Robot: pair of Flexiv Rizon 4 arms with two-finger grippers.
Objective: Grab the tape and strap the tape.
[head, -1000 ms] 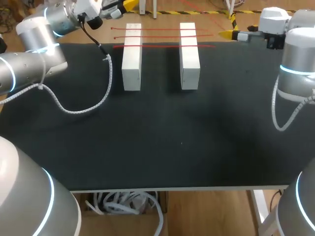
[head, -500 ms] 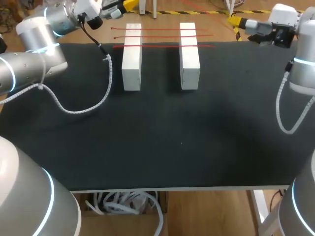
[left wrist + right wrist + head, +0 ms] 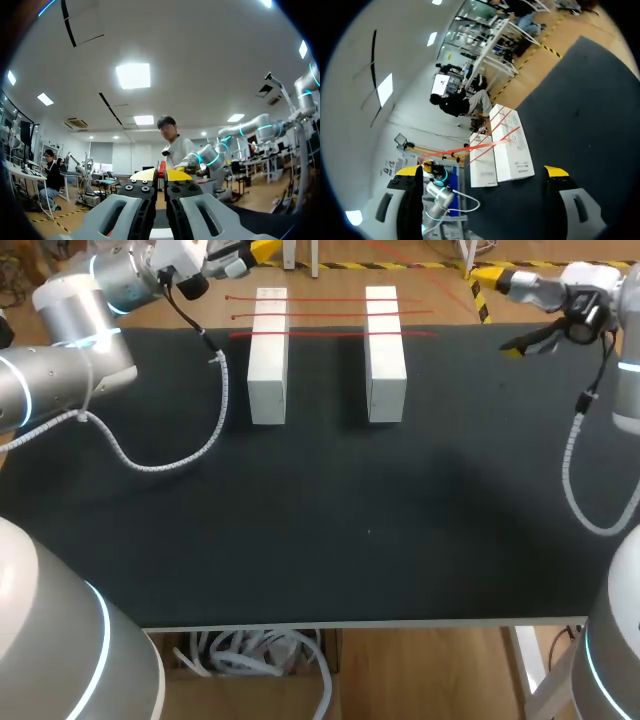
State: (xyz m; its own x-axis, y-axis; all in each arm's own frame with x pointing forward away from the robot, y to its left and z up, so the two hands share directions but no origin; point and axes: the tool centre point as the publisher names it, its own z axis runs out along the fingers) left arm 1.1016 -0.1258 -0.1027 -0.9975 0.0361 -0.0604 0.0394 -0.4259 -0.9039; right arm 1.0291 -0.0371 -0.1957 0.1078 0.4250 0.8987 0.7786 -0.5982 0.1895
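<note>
Two white blocks (image 3: 268,355) (image 3: 385,352) stand side by side at the far edge of the black table (image 3: 320,530). Thin red tape strands (image 3: 330,335) run across both blocks. Beyond the far left corner, my left gripper (image 3: 256,250) is shut, and in the left wrist view a red bit of tape (image 3: 161,169) shows between its yellow tips (image 3: 161,175). My right gripper (image 3: 502,312) hangs open over the far right edge, nothing between its fingers. In the right wrist view it (image 3: 482,171) faces the blocks (image 3: 509,145) and the tape (image 3: 490,142) from a distance.
The left arm's white cable (image 3: 170,458) loops down onto the table's left part. A similar cable (image 3: 578,475) hangs by the right arm at the right edge. Wide bare mat lies in front of the blocks.
My right gripper has swung back toward the far right corner and turned, its open fingers now spread front to back. The left arm, blocks and tape have not moved.
</note>
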